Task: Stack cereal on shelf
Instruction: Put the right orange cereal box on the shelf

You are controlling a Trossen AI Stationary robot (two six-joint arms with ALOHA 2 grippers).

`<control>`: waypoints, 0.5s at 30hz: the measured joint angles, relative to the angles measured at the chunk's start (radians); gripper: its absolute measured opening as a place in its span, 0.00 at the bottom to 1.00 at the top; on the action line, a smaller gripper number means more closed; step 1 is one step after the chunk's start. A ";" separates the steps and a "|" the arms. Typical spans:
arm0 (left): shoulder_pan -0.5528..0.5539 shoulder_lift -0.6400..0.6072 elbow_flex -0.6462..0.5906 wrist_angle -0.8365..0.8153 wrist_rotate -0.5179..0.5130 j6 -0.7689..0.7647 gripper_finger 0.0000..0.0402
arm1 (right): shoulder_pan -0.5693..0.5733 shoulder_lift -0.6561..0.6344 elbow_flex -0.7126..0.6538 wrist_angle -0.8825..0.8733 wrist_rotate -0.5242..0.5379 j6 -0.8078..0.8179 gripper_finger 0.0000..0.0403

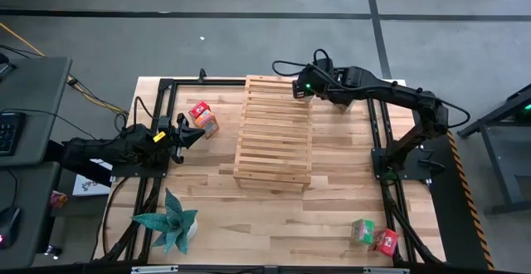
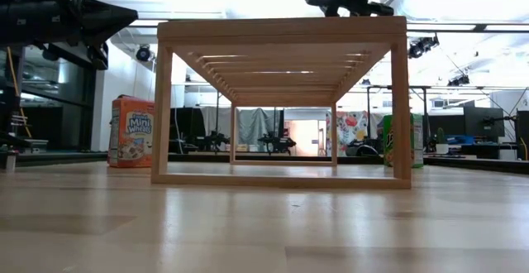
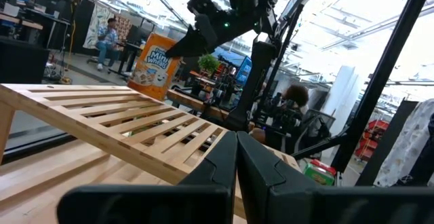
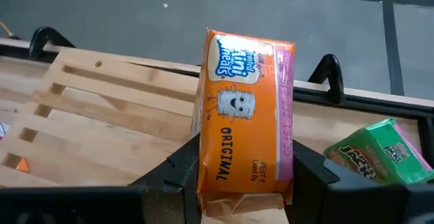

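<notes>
An orange cereal box (image 4: 247, 115) is held in my right gripper (image 4: 244, 163) over the far right corner of the slatted wooden shelf (image 1: 274, 133). The left wrist view shows this box (image 3: 156, 58) above the shelf's top. My left gripper (image 3: 236, 159) is shut and hovers at the table's left side, next to a red box (image 1: 199, 110) and another orange box (image 1: 208, 125) standing on the table. A green box (image 4: 376, 149) lies on the table past the shelf's far right corner. A green box (image 1: 362, 230) and a red box (image 1: 386, 241) sit at the near right. My right gripper pinches the orange box by its broad front and back faces (image 4: 207, 166), near one end, one finger (image 4: 178, 173) on each side. The fingers lie across the box, and a narrow printed side faces the wrist camera. The box is lifted clear above the shelf's far end.
A teal spiky plant (image 1: 170, 224) stands at the near left corner. Black frame rails (image 1: 153, 120) run along the table's left and right edges. Bare tabletop (image 1: 274, 224) lies in front of the shelf. A person (image 3: 107, 37) sits in the room beyond.
</notes>
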 joint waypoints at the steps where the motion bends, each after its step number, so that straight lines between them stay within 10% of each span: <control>1: 0.000 0.000 0.000 0.000 0.000 0.000 0.01 | 0.001 0.000 0.000 0.000 0.001 0.001 0.35; 15: 0.000 0.000 0.000 0.000 0.000 0.000 0.01 | 0.018 0.000 -0.001 0.015 0.038 -0.013 0.56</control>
